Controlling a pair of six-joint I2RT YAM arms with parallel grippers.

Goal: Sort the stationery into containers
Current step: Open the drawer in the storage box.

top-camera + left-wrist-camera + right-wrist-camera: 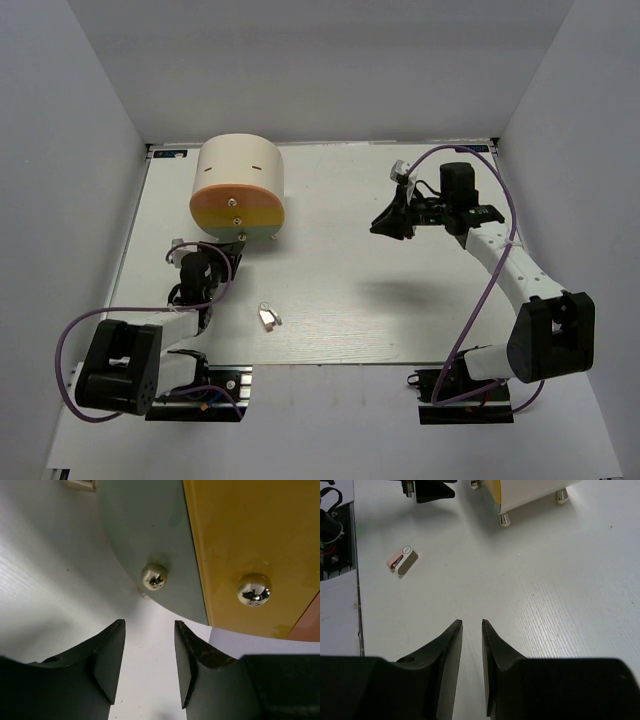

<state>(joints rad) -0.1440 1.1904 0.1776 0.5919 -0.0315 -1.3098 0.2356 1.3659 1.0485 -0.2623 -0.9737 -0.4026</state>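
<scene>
Left claw [149, 626] low at the cabinet [240, 165] front; fingers parted with a clear gap, nothing between them, table [380, 290] showing through the gap; tips just short of the green drawer [145, 530], not touching it; its knob [154, 576] sits straight ahead of the gap, a little beyond the tips.

Right claw [471, 622] held up over the table a little right of its middle, well apart from the cabinet; fingers nearly together, a thin slit between them, nothing pinched.

Cabinet stands far left on small metal feet [504, 519], front facing the arms; drawer fronts stacked orange [307, 625] on top, yellow [250, 530] in the middle, green at the bottom; yellow knob [254, 589] also in the left wrist view; all three fronts look flush from above.

Clip [269, 317] lies flat on the table near the front edge, in front of the cabinet, just right of the left arm; pinkish body with a pale grey flap; apart from both claws; only stationery in view.
</scene>
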